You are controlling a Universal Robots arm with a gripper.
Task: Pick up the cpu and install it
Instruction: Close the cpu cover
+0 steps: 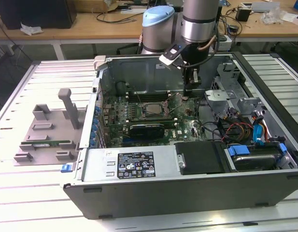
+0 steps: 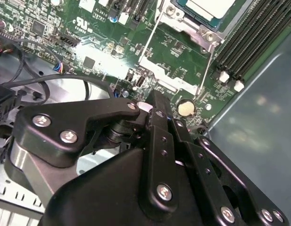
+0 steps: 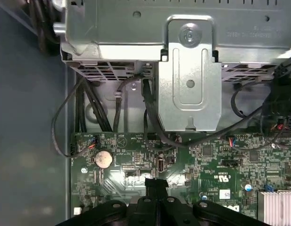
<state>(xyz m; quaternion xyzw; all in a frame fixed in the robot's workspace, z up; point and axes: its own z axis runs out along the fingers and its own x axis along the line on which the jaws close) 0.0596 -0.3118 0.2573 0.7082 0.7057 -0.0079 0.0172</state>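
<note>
The cpu (image 1: 152,109), a silver-grey square, lies in its socket on the green motherboard (image 1: 180,126) inside the open computer case. In the second wrist view the cpu (image 2: 209,7) sits beyond the socket's metal load plate (image 2: 170,66), which is swung open toward my gripper. My gripper (image 1: 190,89) hangs low over the board, to the exterior view's right of the socket. In both wrist views its black fingers (image 2: 157,106) are pressed together with nothing between them, and the gripper (image 3: 156,183) tip is just above the board near the load plate's free end.
A coin battery (image 3: 103,159) and memory slots (image 2: 244,42) flank the gripper. A metal drive bracket (image 3: 190,80) and black cables (image 3: 88,108) stand to the exterior view's right of it. A grey fixture (image 1: 47,130) with a green memory stick lies outside the case at the exterior view's left.
</note>
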